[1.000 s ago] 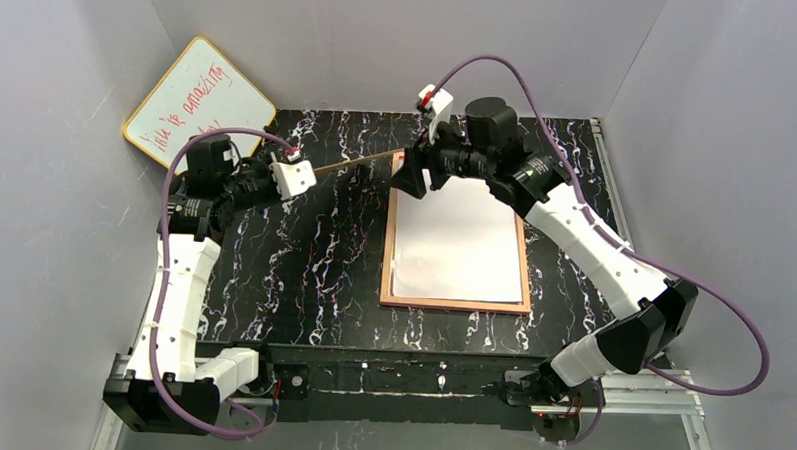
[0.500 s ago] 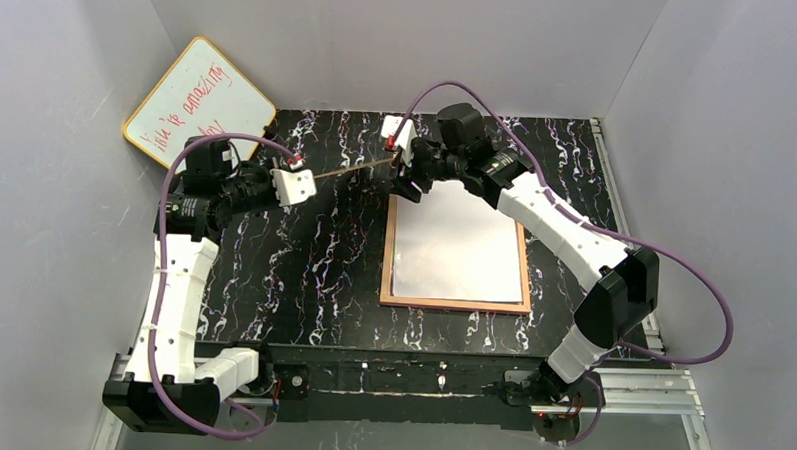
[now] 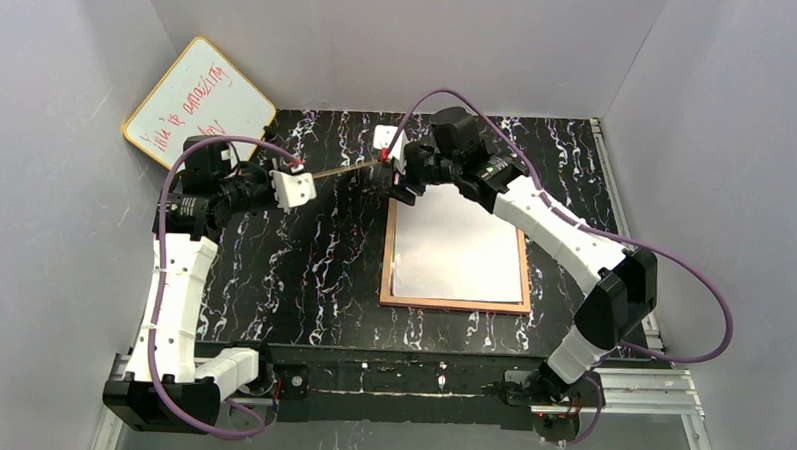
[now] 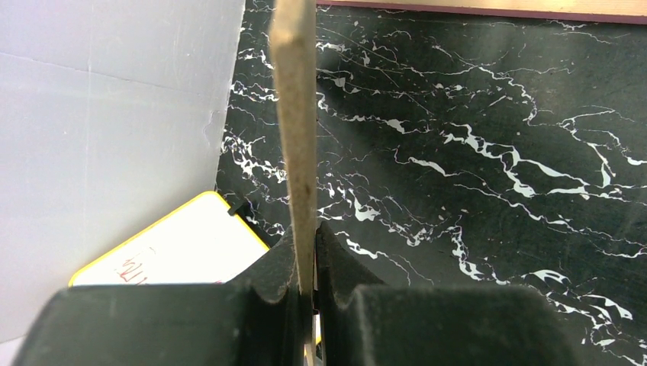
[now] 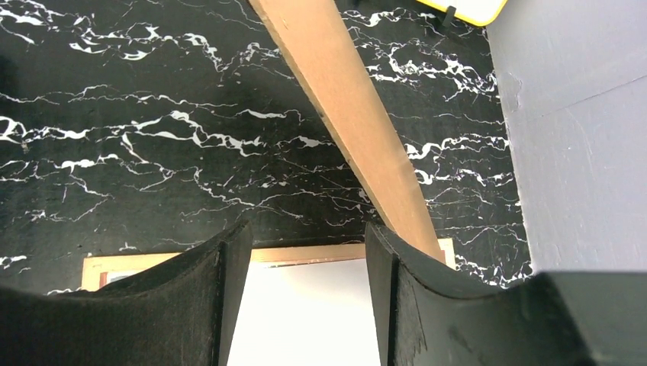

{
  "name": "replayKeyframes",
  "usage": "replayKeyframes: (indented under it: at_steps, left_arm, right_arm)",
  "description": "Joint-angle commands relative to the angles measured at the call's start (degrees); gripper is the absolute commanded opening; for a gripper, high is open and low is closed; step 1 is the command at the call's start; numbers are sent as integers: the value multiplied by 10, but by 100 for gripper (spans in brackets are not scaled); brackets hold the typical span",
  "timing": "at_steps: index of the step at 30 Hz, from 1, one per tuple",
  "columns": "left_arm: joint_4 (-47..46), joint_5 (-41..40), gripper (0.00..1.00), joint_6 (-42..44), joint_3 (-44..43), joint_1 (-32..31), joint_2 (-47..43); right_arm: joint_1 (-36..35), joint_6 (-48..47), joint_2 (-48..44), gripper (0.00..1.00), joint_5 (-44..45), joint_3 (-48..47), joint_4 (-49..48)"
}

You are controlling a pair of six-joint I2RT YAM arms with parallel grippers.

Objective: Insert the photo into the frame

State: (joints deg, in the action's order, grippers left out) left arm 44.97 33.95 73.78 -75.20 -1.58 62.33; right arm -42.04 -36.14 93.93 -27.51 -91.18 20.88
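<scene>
"Where is the photo (image 3: 459,242)?"

"Face down, white back up, lying inside the frame (image 3: 454,304). The frame sits rear-up on the right half of the counter (image 3: 313,272). The print looks seated, but the arm hides its far left corner, so I can't vouch for that bit."

"Then what's going on up in the air?"

"That's the backing board (image 3: 352,164). The left gripper (image 4: 307,248) is clamped on one end and holds it on edge over the counter. The free end reaches toward the frame's far left corner. The right gripper (image 5: 305,229) hovers just there, jaws apart with nothing between them. In its own camera the board runs past the outside of one finger, not through the gap."

"So it hasn't got hold of it."

"No. I'd say the job now is to get the board across and down over the photo. To do that well, the right gripper should shift sideways until the board's edge sits between its fingers, and only then close. It should take the board near the end, not midway."

"And the left?"

"It should hold firm until the other has a sure pinch. Then the board needs to be turned flat, one corner lined up inside the frame's rim, and lowered gently. A skewed drop could catch the rim or push the print out of place."
</scene>
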Motion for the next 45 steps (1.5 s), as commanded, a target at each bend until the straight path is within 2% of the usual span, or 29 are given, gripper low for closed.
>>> replayKeyframes:
  at_steps: [1,9,19,24,28,29,30,32,33,35,36,38,41,45]
  left_arm:
    - [24,14,0,24,-15,-2,-2]
    - [16,11,0,27,-23,-2,-1]
    - [11,16,0,17,-34,-1,0]
    - [11,22,0,19,-44,-1,0]
    - [14,24,0,20,-56,-1,-2]
    - [14,26,0,20,-58,-1,-2]
    - [9,27,0,17,-59,-2,-3]
    - [-22,29,0,-11,-59,-2,-5]
    - [-49,29,16,-32,-58,-2,-8]
    - [-120,18,65,-97,-49,-1,-16]
    - [-166,9,81,-137,-37,-2,-22]
    - [-258,-16,97,-212,-18,-2,-33]
    - [-346,-67,98,-313,-17,-1,-31]
    - [-339,-101,98,-403,-89,-2,11]
  right_arm:
    - [-4,-20,-47,64,2,5,-57]
    - [-14,-12,-49,66,15,6,-78]
    - [-33,-28,-8,68,1,-24,-32]
    - [-46,-42,31,65,47,-36,-39]
    - [-47,-44,42,50,72,-21,-88]
    - [-47,-43,42,43,75,-18,-105]
    - [-47,-41,44,32,78,-20,-120]
    - [-47,-25,46,19,83,-25,-142]
    - [-47,-14,44,15,84,-26,-154]
    - [-47,17,38,9,91,-22,-190]
    - [-47,31,33,4,94,-18,-210]
    - [-47,69,19,1,105,-2,-258]
    - [-47,148,-8,1,129,13,-313]
    - [-40,269,-48,1,182,13,-346]
